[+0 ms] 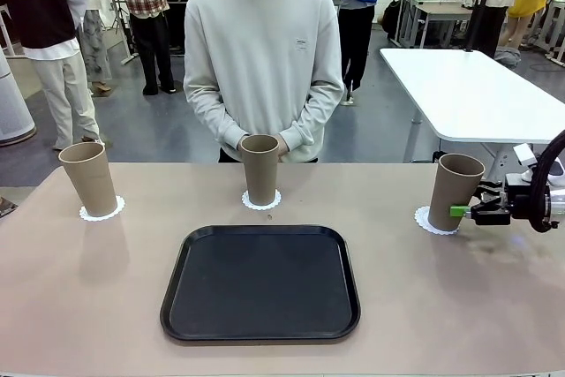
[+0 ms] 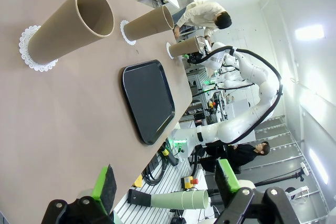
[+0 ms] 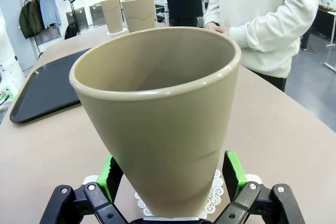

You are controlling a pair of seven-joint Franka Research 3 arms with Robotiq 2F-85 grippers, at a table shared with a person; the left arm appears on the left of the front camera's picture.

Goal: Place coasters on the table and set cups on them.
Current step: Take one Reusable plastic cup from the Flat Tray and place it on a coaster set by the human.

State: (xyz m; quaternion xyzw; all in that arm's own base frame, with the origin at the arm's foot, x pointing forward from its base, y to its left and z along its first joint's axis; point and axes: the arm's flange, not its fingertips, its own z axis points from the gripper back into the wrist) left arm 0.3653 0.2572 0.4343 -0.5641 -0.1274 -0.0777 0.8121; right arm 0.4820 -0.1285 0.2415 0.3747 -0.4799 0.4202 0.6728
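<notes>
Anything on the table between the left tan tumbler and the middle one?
Nothing: in the front view the beige tabletop is bare between the left tan tumbler and the middle tan tumbler. The black tray lies nearer the robot, outside that stretch.

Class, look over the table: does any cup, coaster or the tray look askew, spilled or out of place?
Nothing stands out. All three cups stand upright on white coasters, nothing spilled. A tiny speck lies near the middle coaster.
</notes>
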